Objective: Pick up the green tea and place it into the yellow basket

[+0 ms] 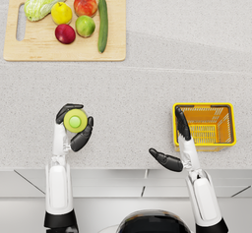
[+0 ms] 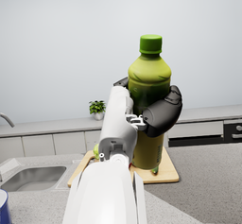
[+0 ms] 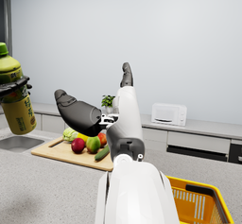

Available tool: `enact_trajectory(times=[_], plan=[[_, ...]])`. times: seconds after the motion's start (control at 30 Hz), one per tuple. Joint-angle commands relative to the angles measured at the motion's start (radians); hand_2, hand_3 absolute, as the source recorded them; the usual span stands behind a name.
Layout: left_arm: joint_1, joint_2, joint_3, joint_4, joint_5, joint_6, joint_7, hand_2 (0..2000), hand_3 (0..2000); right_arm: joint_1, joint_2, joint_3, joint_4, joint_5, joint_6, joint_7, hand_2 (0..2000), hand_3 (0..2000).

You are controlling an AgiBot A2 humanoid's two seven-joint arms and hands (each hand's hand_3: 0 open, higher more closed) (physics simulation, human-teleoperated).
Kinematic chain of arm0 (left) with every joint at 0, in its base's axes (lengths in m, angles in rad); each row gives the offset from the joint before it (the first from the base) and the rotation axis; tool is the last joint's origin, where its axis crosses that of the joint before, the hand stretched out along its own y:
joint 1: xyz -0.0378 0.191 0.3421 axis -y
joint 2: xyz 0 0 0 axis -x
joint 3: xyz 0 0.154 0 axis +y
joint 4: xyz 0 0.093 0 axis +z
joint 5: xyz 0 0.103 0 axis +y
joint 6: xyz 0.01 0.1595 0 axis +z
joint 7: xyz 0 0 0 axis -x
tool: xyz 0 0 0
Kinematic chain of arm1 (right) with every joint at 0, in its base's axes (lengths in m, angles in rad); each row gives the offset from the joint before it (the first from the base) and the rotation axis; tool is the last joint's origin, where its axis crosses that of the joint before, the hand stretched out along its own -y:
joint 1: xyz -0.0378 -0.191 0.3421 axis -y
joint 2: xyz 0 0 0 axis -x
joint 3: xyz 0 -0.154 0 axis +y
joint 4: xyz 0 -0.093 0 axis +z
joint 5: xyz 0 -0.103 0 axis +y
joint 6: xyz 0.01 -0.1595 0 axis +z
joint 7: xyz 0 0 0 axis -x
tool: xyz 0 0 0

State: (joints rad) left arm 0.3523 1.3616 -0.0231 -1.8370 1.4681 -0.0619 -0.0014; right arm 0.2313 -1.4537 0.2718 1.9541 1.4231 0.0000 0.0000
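The green tea bottle has a green cap and a yellow-green label; my left hand grips it upright, lifted above the counter. In the left wrist view the green tea bottle stands tall with dark fingers wrapped around its middle. The right wrist view shows the same green tea bottle held off to the side. The yellow basket sits on the counter at the right, and my right hand hovers open at its near left corner, holding nothing. Part of the yellow basket shows below the right forearm.
A wooden cutting board lies at the back left with a cabbage, a cucumber and several fruits. The counter's front edge runs just below both hands. A sink lies in the counter to the left of the board.
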Motion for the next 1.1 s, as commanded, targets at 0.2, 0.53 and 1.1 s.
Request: enact_trajectory(times=[0.2,0.53,1.1], plan=[[0.132,0.131,0.358,-0.102,-0.001,-0.031,-0.001,2000,2000,0.123,-0.112,0.085,-0.093,0.178,0.000,0.000,0,0],[0.149,0.170,0.538,-0.056,0.004,0.029,-0.004,2000,2000,0.304,-0.031,0.261,-0.162,0.291,-0.012,-0.001,0,0],[-0.020,-0.002,0.156,-0.240,0.001,0.042,0.000,0,0,0.362,-0.027,0.059,-0.166,0.293,0.246,0.006,2000,2000]])
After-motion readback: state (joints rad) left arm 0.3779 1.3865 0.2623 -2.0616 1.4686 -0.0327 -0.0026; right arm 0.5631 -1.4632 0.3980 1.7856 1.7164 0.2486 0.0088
